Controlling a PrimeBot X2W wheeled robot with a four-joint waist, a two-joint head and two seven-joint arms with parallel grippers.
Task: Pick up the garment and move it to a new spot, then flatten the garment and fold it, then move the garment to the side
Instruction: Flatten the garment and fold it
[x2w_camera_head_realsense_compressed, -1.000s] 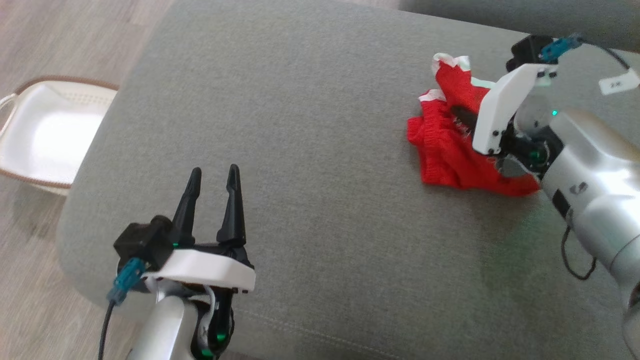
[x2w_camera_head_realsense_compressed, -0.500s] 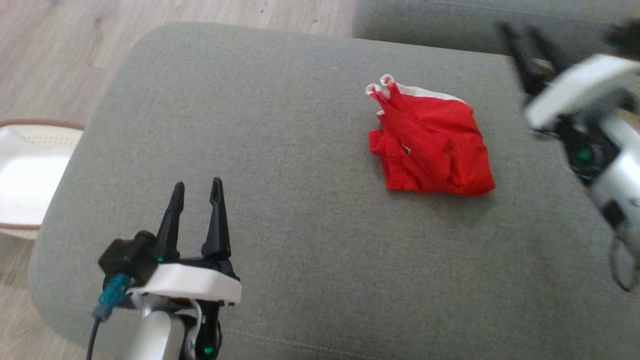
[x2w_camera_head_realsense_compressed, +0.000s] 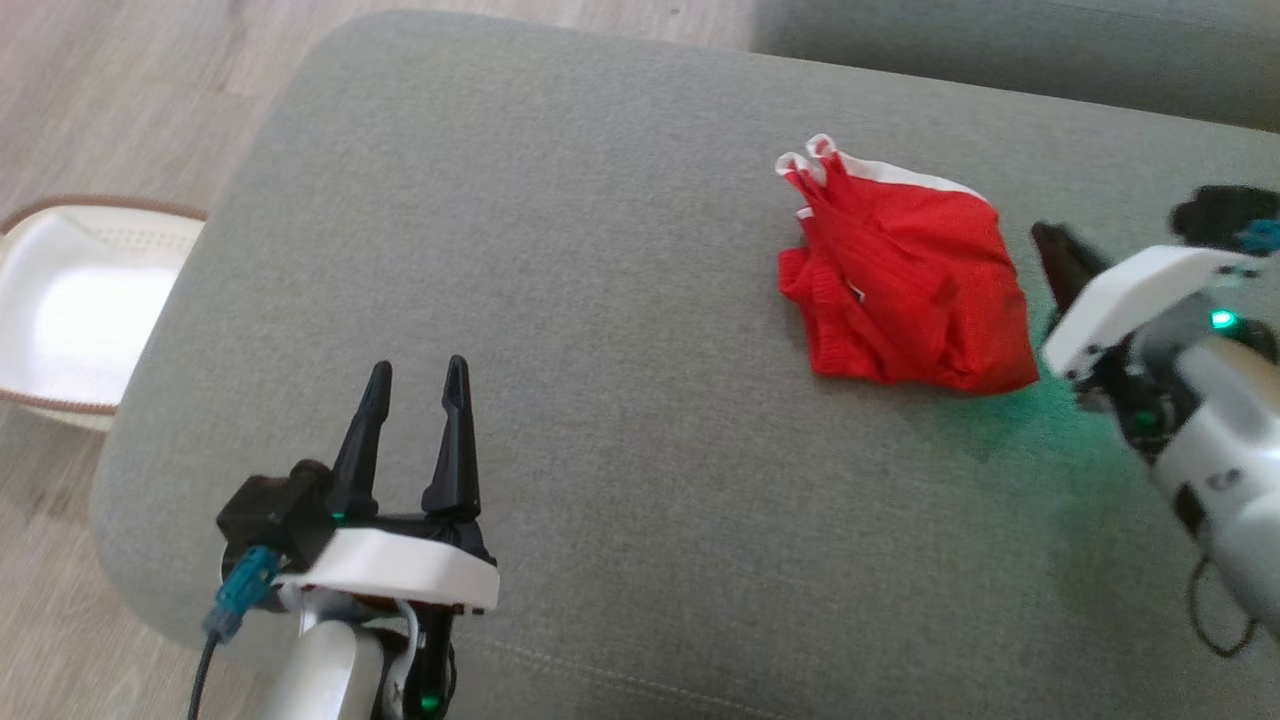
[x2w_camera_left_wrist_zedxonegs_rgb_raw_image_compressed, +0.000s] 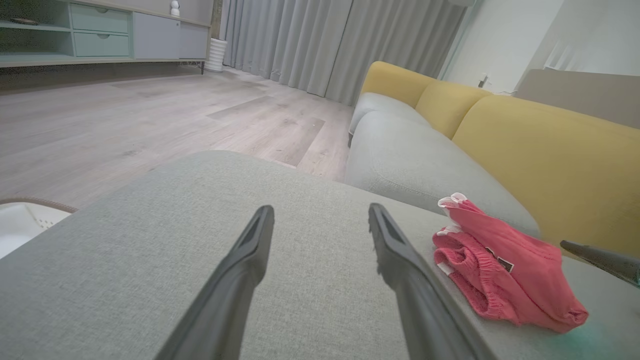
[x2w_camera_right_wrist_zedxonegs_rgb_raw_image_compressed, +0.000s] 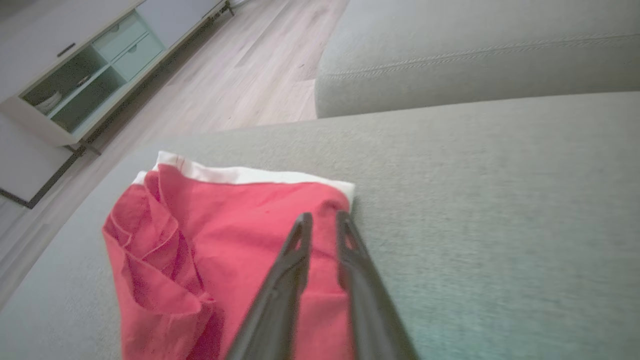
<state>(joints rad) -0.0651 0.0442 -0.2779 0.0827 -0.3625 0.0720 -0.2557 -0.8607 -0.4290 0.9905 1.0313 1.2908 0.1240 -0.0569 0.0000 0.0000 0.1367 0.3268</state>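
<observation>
Garment status: red knit garment with white trim (x2w_camera_head_realsense_compressed: 910, 290) lies folded over in a compact, somewhat creased bundle on the far right part of the grey fabric sofa cushion (x2w_camera_head_realsense_compressed: 600, 250), layers bunched over each other, one white edge showing along the top. Already folded into a compact packet, so flattening looks done and folding well under way; only the finish and the final move aside look undone. Whether this spot is already the "new spot" can't be judged from the pictures.

Right claw (x2w_camera_right_wrist_zedxonegs_rgb_raw_image_compressed: 322, 216) sits just at the garment's right edge, tips over the red cloth near the white trim, fingers drawn narrow with a thin slit between them; nothing pinched as far as the wrist view shows. Blurred in the head view.

Left claw (x2w_camera_head_realsense_compressed: 415, 365) hovers spread wide over bare cushion at the near left, well apart from the garment, holding nothing. White plastic basket with brown rim (x2w_camera_head_realsense_compressed: 70, 290) stands on the floor beside the cushion.
</observation>
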